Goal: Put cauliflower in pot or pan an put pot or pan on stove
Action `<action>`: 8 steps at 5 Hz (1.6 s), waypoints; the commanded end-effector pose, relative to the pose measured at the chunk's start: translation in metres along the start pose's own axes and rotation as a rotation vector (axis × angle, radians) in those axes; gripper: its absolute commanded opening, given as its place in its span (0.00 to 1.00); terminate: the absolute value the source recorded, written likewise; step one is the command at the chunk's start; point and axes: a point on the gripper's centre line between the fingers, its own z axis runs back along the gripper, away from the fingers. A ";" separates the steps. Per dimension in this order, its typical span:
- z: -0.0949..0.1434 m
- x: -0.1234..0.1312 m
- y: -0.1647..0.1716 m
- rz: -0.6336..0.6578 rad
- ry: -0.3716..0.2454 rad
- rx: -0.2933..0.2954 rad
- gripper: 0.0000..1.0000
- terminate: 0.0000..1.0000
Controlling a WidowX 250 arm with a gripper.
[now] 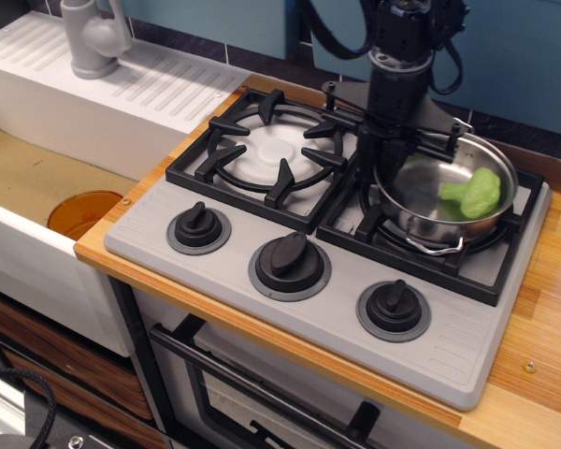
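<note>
The shiny steel pot (421, 195) sits on the right burner grate of the grey stove (449, 341), tilted a little. The light-green cauliflower (477, 194) lies inside it against the right wall. My gripper (385, 166) comes straight down at the pot's left rim. Its fingers are drawn together on that rim, one inside the pot and one outside. The fingertips are partly hidden behind the pot wall.
The left burner grate (262, 154) with its white disc is bare. Three dark knobs (290, 262) line the stove's front. A sink (37, 178) with an orange drain disc (82, 213) and a grey faucet (93, 37) lies to the left. Wooden counter (542, 318) borders the right.
</note>
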 end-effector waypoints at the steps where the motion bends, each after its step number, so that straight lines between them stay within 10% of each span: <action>1: 0.033 0.016 -0.005 -0.014 0.006 -0.005 0.00 0.00; 4: 0.098 0.041 0.039 -0.069 0.120 0.007 0.00 0.00; 8: 0.054 0.053 0.134 -0.140 0.099 -0.041 0.00 0.00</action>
